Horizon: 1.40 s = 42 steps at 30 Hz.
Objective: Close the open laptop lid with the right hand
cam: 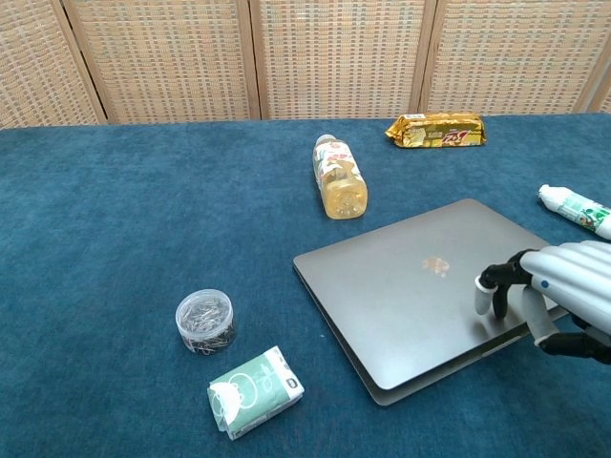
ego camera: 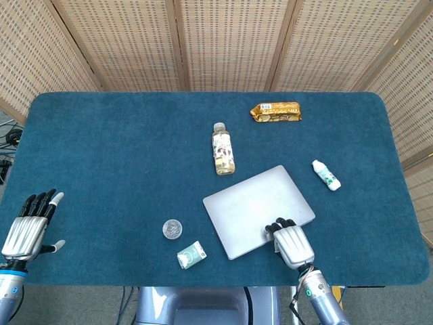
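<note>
The grey laptop (ego camera: 257, 208) (cam: 418, 291) lies near the table's front, right of centre, with its lid almost shut. My right hand (ego camera: 292, 244) (cam: 554, 301) rests on the lid's near right corner, its fingertips (cam: 484, 298) touching the lid and holding nothing. My left hand (ego camera: 28, 227) hovers at the table's front left edge with its fingers spread and nothing in them; the chest view does not show it.
A juice bottle (ego camera: 222, 149) lies behind the laptop and a gold snack pack (ego camera: 275, 111) further back. A small white bottle (ego camera: 326, 175) lies to the laptop's right. A jar of clips (ego camera: 172, 228) and a green tissue pack (ego camera: 191, 254) sit to its left.
</note>
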Each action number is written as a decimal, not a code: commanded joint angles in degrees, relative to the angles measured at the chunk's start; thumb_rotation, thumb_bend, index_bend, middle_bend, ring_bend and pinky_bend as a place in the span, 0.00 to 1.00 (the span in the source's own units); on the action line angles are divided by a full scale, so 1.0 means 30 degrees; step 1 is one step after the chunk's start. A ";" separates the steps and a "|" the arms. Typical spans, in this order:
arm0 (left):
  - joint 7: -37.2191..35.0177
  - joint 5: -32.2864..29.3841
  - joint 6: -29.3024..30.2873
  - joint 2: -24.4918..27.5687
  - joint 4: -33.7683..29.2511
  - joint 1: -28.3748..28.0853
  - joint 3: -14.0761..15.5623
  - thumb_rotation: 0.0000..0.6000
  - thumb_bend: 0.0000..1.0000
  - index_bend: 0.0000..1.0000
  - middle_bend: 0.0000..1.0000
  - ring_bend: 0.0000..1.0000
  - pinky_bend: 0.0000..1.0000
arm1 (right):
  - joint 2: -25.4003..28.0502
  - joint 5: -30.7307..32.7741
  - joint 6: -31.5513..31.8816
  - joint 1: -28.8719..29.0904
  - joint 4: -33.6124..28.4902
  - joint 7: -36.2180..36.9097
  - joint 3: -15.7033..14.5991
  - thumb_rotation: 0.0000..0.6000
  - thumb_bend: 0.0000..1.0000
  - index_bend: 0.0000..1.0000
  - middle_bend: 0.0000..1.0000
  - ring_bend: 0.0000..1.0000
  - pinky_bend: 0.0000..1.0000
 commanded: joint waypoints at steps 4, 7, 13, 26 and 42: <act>-0.0008 -0.0013 0.0035 0.0017 -0.0018 0.0017 -0.0019 1.00 0.10 0.00 0.00 0.00 0.00 | -0.0340 -0.0140 -0.0218 -0.0232 0.0421 0.0121 -0.0068 1.00 1.00 0.37 0.43 0.25 0.30; -0.0021 -0.0015 0.0063 0.0025 -0.0025 0.0022 -0.0037 1.00 0.10 0.00 0.00 0.00 0.00 | -0.0454 -0.0207 -0.0324 -0.0331 0.0586 0.0156 -0.0061 1.00 1.00 0.37 0.43 0.25 0.30; 0.0004 -0.0004 0.0052 0.0025 -0.0039 0.0023 -0.0023 1.00 0.10 0.00 0.00 0.00 0.00 | -0.0441 -0.0422 -0.0400 -0.0510 0.0645 0.0183 0.0092 1.00 1.00 0.37 0.42 0.25 0.30; -0.0174 -0.0064 0.0207 0.0083 -0.0028 0.0074 -0.0138 1.00 0.10 0.00 0.00 0.00 0.00 | 0.1293 -0.1693 0.1009 -0.0483 -0.0373 -0.0455 0.1757 1.00 0.88 0.37 0.36 0.25 0.30; -0.0468 -0.0159 0.0777 -0.0010 0.0134 0.0236 -0.0455 1.00 0.09 0.00 0.00 0.00 0.00 | 0.4086 -0.2502 0.2605 -0.1839 0.0534 0.2501 0.1968 1.00 0.16 0.08 0.00 0.00 0.09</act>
